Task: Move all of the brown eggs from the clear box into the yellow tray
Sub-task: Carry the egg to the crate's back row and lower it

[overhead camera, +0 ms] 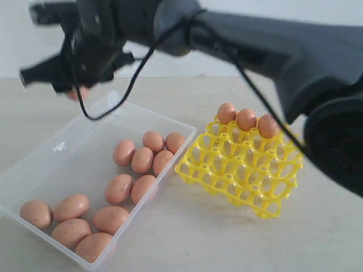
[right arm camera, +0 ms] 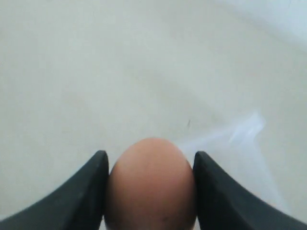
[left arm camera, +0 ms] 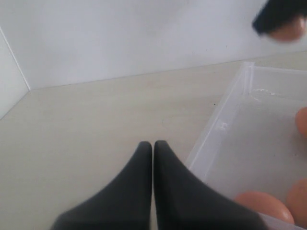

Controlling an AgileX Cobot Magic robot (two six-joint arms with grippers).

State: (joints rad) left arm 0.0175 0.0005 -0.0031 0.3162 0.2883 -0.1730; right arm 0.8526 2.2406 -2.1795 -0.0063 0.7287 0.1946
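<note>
My right gripper (overhead camera: 72, 90) reaches across to the far left and hangs above the far corner of the clear box (overhead camera: 62, 141). It is shut on one brown egg (overhead camera: 79, 94), which fills the gap between both fingers (right arm camera: 86, 187) in the right wrist view. Several brown eggs (overhead camera: 142, 160) lie in the box's near and right parts. The yellow tray (overhead camera: 244, 170) sits right of the box with three eggs (overhead camera: 246, 119) in its far row. My left gripper (left arm camera: 153, 143) is shut and empty, high over the table beside the box's wall (left arm camera: 225, 124).
The right arm's dark body (overhead camera: 295, 51) and its cable (overhead camera: 136, 73) span the top of the exterior view, above the tray. A pale wall (left arm camera: 120, 38) stands behind the table (overhead camera: 215, 238).
</note>
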